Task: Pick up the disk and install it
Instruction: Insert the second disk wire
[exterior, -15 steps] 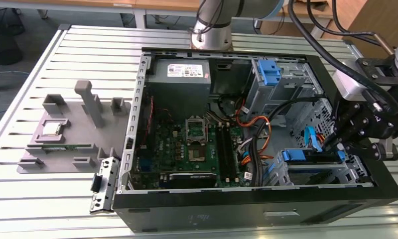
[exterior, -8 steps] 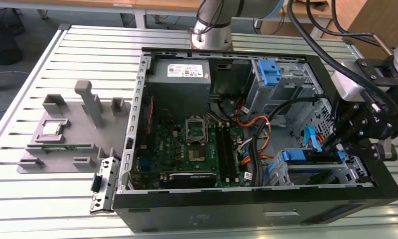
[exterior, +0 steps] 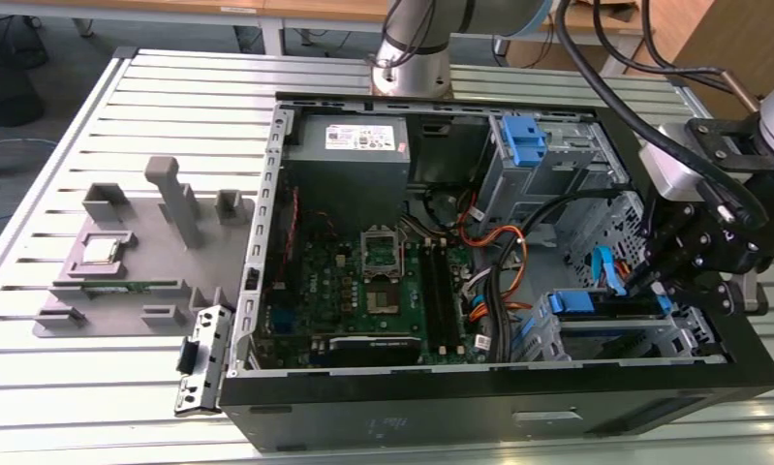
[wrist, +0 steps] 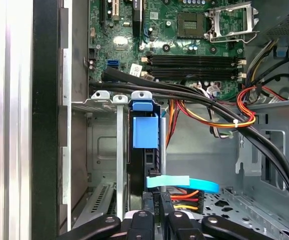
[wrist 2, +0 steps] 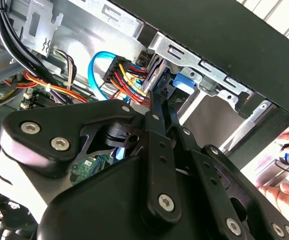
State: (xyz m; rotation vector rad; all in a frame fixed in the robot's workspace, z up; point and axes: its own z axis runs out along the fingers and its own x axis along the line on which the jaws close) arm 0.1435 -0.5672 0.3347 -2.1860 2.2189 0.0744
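One big black computer case [exterior: 490, 407] lies open on a ribbed metal desk [exterior: 167, 107], with a flat green board [exterior: 374, 291] inside. A grey plastic holder [exterior: 128, 252] with upright posts sits on the desk, well apart from the case toward the exterior view's left. The black gripper [exterior: 654, 281] reaches into the case at the corner with the shiny metal drive cage [exterior: 619, 334].

The disk [wrist: 145, 135] stands on its thin edge inside that cage, its blue plastic frame showing; its long side runs deep into the slot in the first wrist view. The second wrist view shows coloured wires [wrist 2: 127, 75] and a person's hand [wrist 2: 284, 195] beside the case.

The gripper's fingers look pressed close together, shut around something thin.
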